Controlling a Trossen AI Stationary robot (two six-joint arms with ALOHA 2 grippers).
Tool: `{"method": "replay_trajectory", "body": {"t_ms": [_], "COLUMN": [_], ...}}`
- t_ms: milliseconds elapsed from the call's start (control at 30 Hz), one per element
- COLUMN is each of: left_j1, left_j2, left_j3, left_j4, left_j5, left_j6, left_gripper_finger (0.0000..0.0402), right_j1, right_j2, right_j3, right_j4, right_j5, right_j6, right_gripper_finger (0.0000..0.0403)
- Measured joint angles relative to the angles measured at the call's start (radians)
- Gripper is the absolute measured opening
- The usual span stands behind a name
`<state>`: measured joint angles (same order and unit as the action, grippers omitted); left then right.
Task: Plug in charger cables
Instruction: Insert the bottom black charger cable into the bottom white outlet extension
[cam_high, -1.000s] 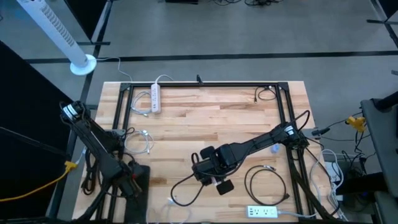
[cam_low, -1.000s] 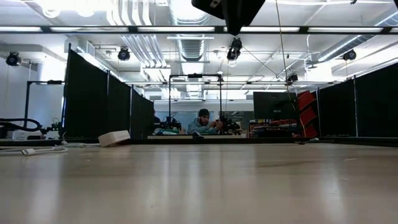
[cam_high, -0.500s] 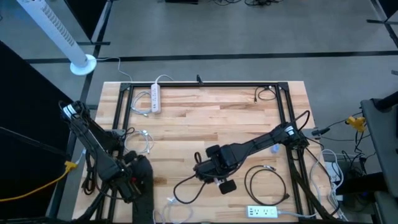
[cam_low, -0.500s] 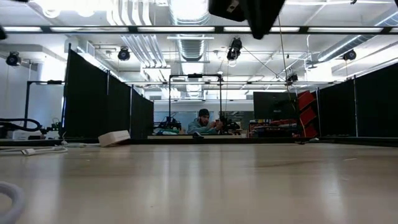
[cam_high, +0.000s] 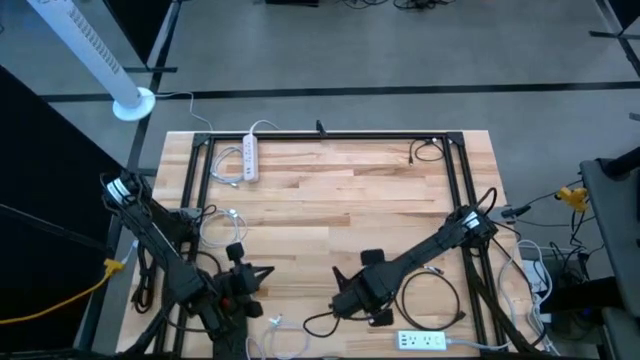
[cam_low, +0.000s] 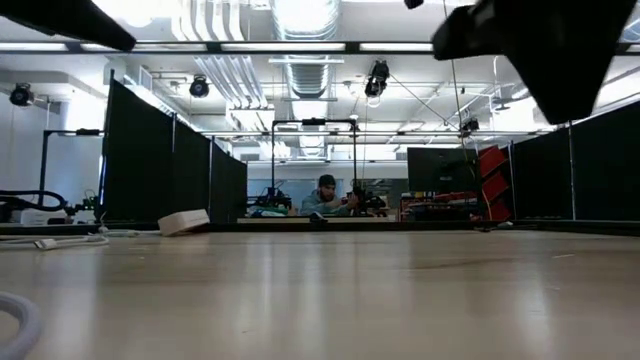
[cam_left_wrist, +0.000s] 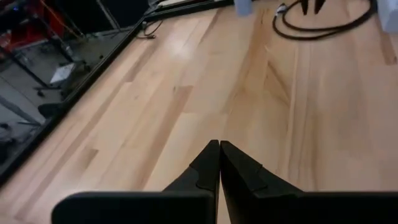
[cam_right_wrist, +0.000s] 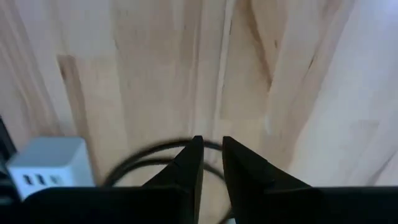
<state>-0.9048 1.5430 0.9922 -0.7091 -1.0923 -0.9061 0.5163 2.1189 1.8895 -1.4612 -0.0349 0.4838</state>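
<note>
Going left to right, with the white power strip (cam_high: 421, 340) at the near edge of the counter (cam_high: 330, 200) as my reference.

Well left of the strip and farther back lies a loose white cable coil (cam_high: 226, 228). Closer in, still left of the strip, the left gripper (cam_left_wrist: 219, 144) hovers over bare wood with its fingers pressed together, holding nothing. A small white cable (cam_high: 275, 323) sits near the front edge just past it.

Next comes the right gripper, near the strip's left end, fingers drawn in to a thin slit. A black cable runs across behind the tips, and I honestly can't tell if it's pinched.

Just behind the strip is the black cable coil (cam_high: 430, 295).

Handling-wise, my guess is these are light and floppy. Grab mid-loop and the plug end just dangles and swings, and the thin jacket could slide through the pads. I'd take hold right behind the plug, where it's stiffest. Only the plug's rigid part can be steered into a socket.
</note>
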Motion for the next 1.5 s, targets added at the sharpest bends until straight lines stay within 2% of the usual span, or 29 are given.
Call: {"method": "replay_trajectory", "body": {"t_ms": [100,200,300,433,567,700,800,967,1133,1333,1500], "left_j1": [0.028,0.073,0.132,0.224,0.307,0.366,0.396,0.439,0.468,0.478,0.477], "left_j2": [-0.002,-0.007,-0.007,-0.008,-0.008,-0.008,-0.009,-0.009,-0.006,0.006,0.007], "left_j3": [0.0,0.0,0.0,0.0,0.0,0.0,0.0,0.0,0.0,0.0,-0.001], "left_j4": [-0.002,-0.008,-0.003,0.068,0.214,0.333,0.369,0.371,0.375,0.376,0.374], "left_j5": [0.025,0.143,0.215,0.351,0.519,0.684,0.753,0.831,0.858,0.86,0.86], "left_j6": [0.019,0.119,0.211,0.428,0.669,0.861,0.938,1.006,1.03,1.029,0.997], "left_gripper_finger": [0.0,0.0,0.0,0.0,0.0,0.0,0.0,0.0,0.0,0.0,0.0], "right_j1": [0.014,0.035,0.065,0.092,0.1,0.105,0.106,0.103,0.103,0.103,0.094], "right_j2": [0.0,0.0,0.0,0.0,-0.006,-0.093,-0.203,-0.442,-0.62,-0.709,-0.717], "right_j3": [0.0,0.0,-0.004,-0.013,-0.043,-0.141,-0.25,-0.461,-0.688,-0.935,-1.067], "right_j4": [0.001,0.005,0.005,-0.026,-0.082,-0.078,-0.073,-0.043,0.121,0.248,0.358], "right_j5": [-0.001,0.003,0.035,0.124,0.142,0.14,0.141,0.133,0.086,-0.044,-0.128], "right_j6": [0.107,0.194,0.293,0.369,0.42,0.506,0.585,0.752,0.816,0.796,0.752], "right_gripper_finger": [0.0056,0.007,0.0085,0.0111,0.0139,0.0161,0.017,0.0174,0.0166,0.015,0.0135]}}
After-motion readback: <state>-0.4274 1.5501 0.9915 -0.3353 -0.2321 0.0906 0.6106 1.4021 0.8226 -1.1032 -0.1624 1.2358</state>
